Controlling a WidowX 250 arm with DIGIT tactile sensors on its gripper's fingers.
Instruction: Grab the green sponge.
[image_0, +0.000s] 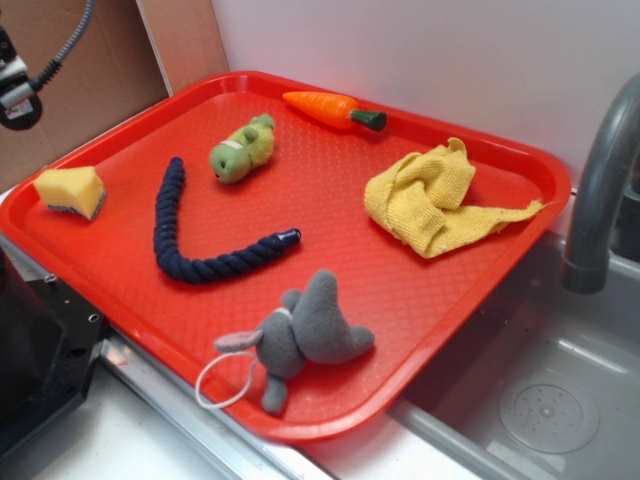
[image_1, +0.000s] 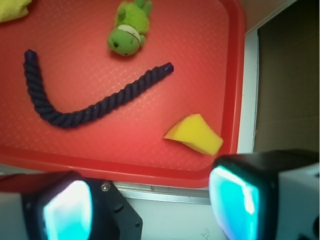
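1. I see the red tray as moulded plastic, finely pebbled, with a slight sheen.
2. The green sponge at its nine o'clock edge looks like matt, porous foam.
3. The navy rope is twisted cord, rough.
4. The yellow cloth at two o'clock is knitted; both plush toys look fuzzy.
5. The faucet is dull grey metal.

A bright red plastic tray carries a fine embossed diamond pattern. At the left of the frame, the yellow-orange foam sponge shows a thin dark grey-green layer. The twisted navy rope sits centre, the light-green plush toy above it, the grey plush mouse below, an orange carrot with a dark green tip and a yellow knitted cloth upper right.
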